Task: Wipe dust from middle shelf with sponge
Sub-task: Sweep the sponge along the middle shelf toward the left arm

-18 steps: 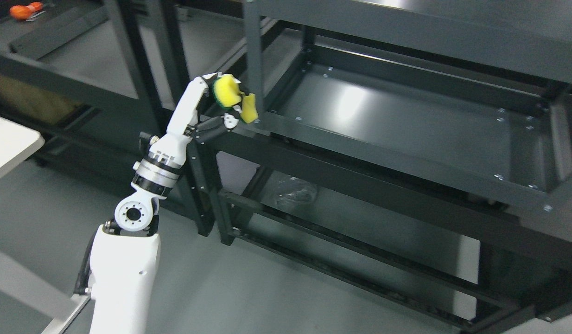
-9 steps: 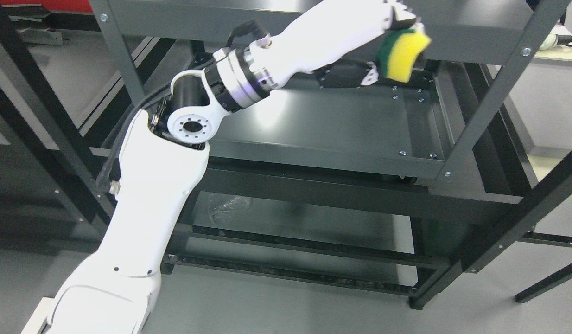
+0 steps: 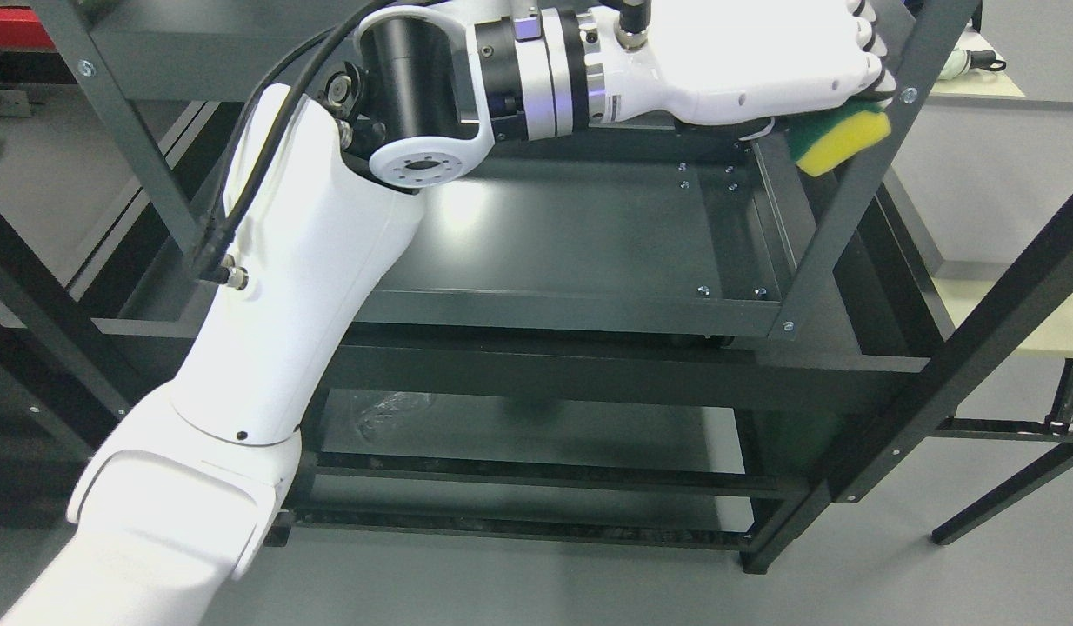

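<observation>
My left hand [image 3: 836, 83] reaches across the dark metal rack and is shut on a yellow and green sponge [image 3: 836, 139]. The sponge sticks out below the hand at the far right end of the middle shelf [image 3: 580, 235], beside the rack's right front post [image 3: 858, 165]. I cannot tell if the sponge touches the shelf or the post. The shelf's dark tray shows a bright glare patch near my forearm. My right arm is out of view.
The top shelf [image 3: 215, 35] runs close above my arm. A lower shelf [image 3: 536, 435] holds a crumpled clear plastic wrap [image 3: 389, 409]. Another dark frame [image 3: 1006, 322] stands at the right, with a pale table [image 3: 1015, 304] behind it.
The camera has shifted, so the rack sits differently in the picture. My left arm has stretched further right, carrying the sponge from the shelf's back right to its right edge by the post.
</observation>
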Tool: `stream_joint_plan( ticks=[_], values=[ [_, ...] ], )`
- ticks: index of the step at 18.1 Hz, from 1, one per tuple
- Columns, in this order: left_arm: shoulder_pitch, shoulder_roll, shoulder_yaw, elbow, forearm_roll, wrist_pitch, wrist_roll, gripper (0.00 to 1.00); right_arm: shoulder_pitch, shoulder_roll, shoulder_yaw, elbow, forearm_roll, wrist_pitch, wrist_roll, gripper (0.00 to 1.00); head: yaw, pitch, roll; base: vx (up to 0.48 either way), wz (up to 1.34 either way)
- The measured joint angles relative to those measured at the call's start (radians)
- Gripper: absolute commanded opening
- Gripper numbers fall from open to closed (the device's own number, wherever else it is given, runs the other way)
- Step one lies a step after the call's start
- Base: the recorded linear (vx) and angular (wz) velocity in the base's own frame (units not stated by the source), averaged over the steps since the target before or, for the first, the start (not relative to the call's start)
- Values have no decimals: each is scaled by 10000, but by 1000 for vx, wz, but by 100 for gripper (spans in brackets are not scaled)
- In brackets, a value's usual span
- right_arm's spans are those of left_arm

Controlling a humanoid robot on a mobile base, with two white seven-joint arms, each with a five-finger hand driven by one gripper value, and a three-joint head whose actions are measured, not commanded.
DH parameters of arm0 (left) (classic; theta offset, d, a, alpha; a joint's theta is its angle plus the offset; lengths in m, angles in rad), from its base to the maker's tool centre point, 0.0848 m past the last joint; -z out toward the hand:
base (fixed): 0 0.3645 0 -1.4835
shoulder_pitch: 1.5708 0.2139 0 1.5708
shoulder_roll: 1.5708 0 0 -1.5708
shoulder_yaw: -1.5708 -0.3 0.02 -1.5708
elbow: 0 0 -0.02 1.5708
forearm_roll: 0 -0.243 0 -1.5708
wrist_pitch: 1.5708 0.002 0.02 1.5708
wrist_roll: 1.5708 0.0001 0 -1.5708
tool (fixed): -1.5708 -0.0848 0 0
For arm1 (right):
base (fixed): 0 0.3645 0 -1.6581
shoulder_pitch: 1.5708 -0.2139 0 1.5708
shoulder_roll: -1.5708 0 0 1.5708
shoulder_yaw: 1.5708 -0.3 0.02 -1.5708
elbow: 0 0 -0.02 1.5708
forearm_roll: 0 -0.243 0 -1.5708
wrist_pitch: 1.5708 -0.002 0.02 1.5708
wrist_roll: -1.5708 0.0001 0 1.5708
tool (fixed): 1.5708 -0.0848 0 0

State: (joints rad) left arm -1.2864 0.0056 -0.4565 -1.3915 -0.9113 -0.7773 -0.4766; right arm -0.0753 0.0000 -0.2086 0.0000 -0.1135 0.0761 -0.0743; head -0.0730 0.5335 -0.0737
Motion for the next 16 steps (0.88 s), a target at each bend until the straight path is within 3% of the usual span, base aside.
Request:
stream_joint_plan(
  ticks=[8,16],
  values=[
    [524,1088,1393,111,-568,-83,-85,1,2,0,0,0,0,0,0,100,0,-1,0,7,0],
    [1976,4188,3002,-169,2189,-102,-205,1,2,0,0,0,0,0,-15,100,0,-1,0,0,0]
  ],
)
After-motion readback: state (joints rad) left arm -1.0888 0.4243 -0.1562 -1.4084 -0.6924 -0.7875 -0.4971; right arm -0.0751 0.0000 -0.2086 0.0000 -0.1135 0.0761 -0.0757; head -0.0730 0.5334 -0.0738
